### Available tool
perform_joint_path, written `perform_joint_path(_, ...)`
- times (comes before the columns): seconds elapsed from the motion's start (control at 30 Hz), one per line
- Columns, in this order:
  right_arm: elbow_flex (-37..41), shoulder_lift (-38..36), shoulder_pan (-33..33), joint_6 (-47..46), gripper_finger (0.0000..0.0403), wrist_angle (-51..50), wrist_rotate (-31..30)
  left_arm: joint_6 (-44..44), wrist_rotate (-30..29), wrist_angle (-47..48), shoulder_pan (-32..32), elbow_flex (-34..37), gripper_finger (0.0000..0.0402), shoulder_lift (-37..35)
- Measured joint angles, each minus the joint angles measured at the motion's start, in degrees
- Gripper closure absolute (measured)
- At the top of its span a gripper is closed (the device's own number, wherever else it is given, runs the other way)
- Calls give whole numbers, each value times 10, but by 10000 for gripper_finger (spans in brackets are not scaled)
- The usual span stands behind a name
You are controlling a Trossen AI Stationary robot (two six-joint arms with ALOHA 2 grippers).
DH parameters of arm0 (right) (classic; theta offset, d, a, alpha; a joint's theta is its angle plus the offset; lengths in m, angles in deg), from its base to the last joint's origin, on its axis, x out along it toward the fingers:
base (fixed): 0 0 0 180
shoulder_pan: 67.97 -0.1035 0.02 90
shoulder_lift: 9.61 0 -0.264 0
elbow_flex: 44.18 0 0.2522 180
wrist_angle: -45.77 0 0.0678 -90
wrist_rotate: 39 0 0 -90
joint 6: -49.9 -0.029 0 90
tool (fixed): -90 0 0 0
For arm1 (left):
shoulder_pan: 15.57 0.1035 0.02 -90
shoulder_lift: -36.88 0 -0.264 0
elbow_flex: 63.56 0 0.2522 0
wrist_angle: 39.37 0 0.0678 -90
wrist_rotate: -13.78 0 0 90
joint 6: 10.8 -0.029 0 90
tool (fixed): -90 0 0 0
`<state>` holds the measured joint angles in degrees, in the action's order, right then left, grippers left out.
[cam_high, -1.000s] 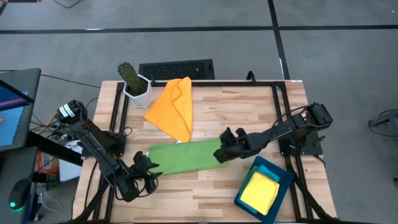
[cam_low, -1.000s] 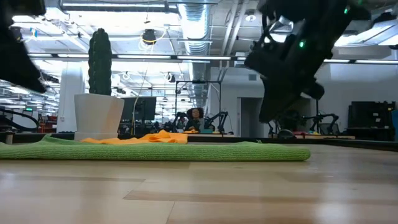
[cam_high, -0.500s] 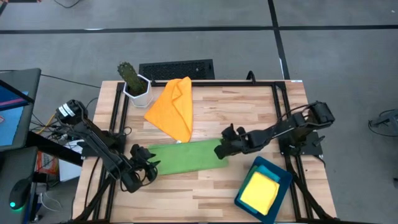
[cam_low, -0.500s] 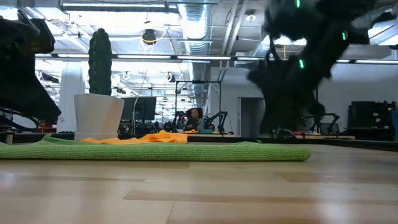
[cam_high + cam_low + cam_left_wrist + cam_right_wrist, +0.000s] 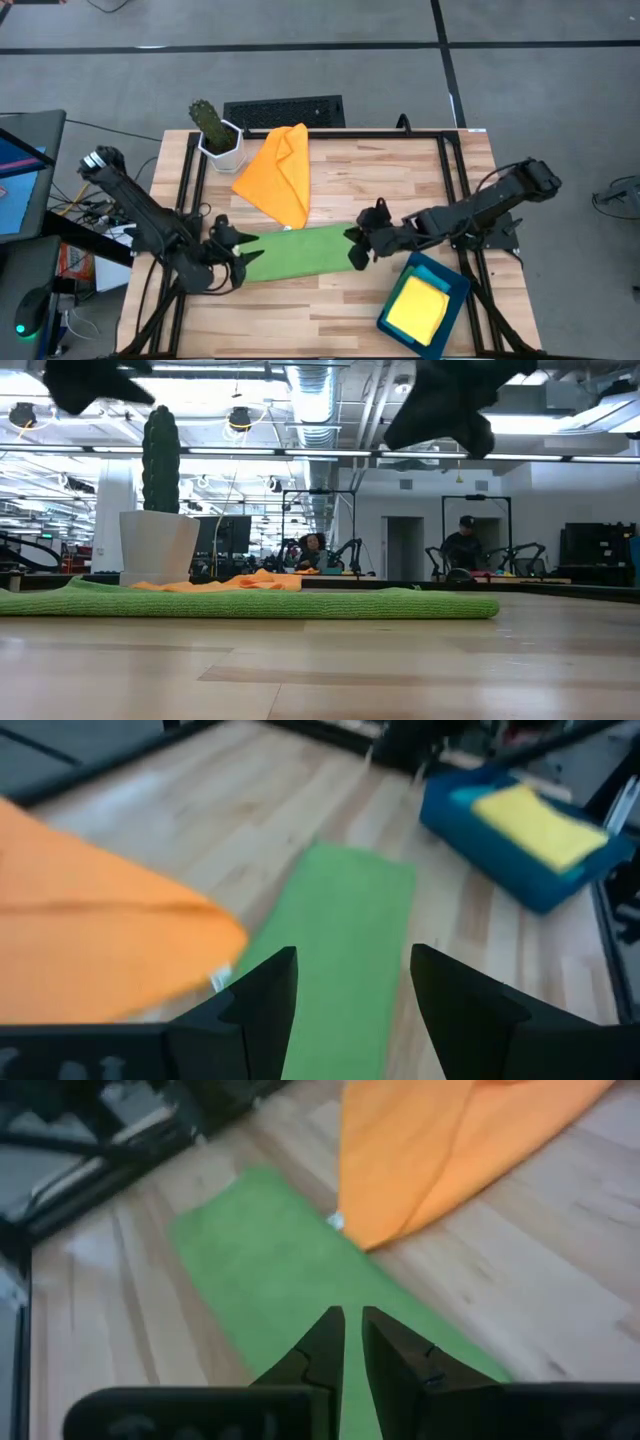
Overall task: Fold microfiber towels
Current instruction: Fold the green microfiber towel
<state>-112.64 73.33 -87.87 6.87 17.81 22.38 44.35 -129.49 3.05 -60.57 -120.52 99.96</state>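
At table centre, high view: green towel (image 5: pixel 300 253), folded into a long strip, lying flat
Left gripper (image 5: pixel 240 252): at the strip's left end, lower left of frame, fingers spread apart, holding nothing
Right gripper (image 5: pixel 357 247): at the strip's right end, fingers nearly together, nothing between them
Orange towel (image 5: pixel 280 172): loosely folded, upper centre, its tip near the green strip
Yellow towel (image 5: pixel 418 308): folded in the blue tray (image 5: pixel 452 282), lower right
Potted cactus (image 5: pixel 213 128): upper left table corner

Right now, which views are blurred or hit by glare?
Left wrist view: soft throughout, the green towel and blue tray smeared. Right wrist view: orange towel slightly soft. Low view: bright ceiling lights, arms blurred silhouettes. High view: sharp, evenly lit.
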Motion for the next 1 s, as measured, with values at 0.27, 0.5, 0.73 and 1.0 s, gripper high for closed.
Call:
perform_joint_path(0.27,1,25,-39,1,337,-14,2,-35,-19,-2,19,-20,212,-19)
perform_joint_path(0.5,1,58,-52,0,337,1,3,-45,-18,-10,46,-20,212,-11)
perform_joint_path(0.73,1,61,-44,3,337,50,49,-51,19,-16,76,-20,212,-11)
perform_joint_path(1.0,1,31,-36,26,337,64,62,-74,80,-16,101,-20,212,-11)
